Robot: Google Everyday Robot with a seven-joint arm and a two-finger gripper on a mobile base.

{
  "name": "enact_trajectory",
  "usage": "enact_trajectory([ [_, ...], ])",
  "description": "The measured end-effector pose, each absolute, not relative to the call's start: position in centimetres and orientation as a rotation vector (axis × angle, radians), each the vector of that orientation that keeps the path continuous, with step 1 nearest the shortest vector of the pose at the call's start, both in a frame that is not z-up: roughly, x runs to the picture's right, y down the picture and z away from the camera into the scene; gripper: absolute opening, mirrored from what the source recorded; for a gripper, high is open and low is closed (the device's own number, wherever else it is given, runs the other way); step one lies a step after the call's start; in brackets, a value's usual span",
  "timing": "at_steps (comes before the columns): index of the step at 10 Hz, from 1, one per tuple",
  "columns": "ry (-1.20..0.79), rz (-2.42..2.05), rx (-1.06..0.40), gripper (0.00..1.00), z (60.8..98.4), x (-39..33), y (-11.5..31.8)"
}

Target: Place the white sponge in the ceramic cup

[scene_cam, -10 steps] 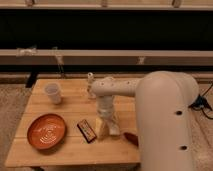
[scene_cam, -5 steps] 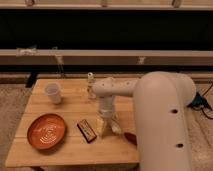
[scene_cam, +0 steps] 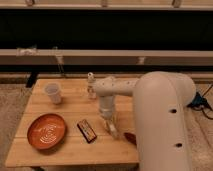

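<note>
White: 1 cup (scene_cam: 53, 92), 1 sponge (scene_cam: 115, 133) at closed tool (scene_cam: 110, 126)

The wooden table (scene_cam: 70, 150) carries a white cup (scene_cam: 53, 93) at far left, a bottle (scene_cam: 91, 85) at far centre, an orange bowl (scene_cam: 46, 131) at near left, and a dark bar (scene_cam: 86, 130) to the bowl's right. Just right of the bar, the gripper (scene_cam: 111, 127) is down at the tabletop, closed on the sponge (scene_cam: 113, 133).

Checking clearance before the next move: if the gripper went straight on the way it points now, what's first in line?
The gripper, shut, points down at the table beside the dark brown bar. First in line looks like the table itself; contact is unclear.
</note>
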State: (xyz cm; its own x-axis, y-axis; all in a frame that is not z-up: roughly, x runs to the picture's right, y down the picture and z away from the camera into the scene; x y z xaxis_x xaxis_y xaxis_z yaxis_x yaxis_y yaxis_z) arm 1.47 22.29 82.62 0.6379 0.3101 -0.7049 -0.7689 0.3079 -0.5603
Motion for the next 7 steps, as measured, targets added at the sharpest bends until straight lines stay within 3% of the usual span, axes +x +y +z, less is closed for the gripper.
enact_trajectory([
  [3,0.493,0.805,-0.963,0.0,81.6,3.7,20.2],
  [7,0.32,0.86,-0.839,0.0,77.2,6.7,12.6],
])
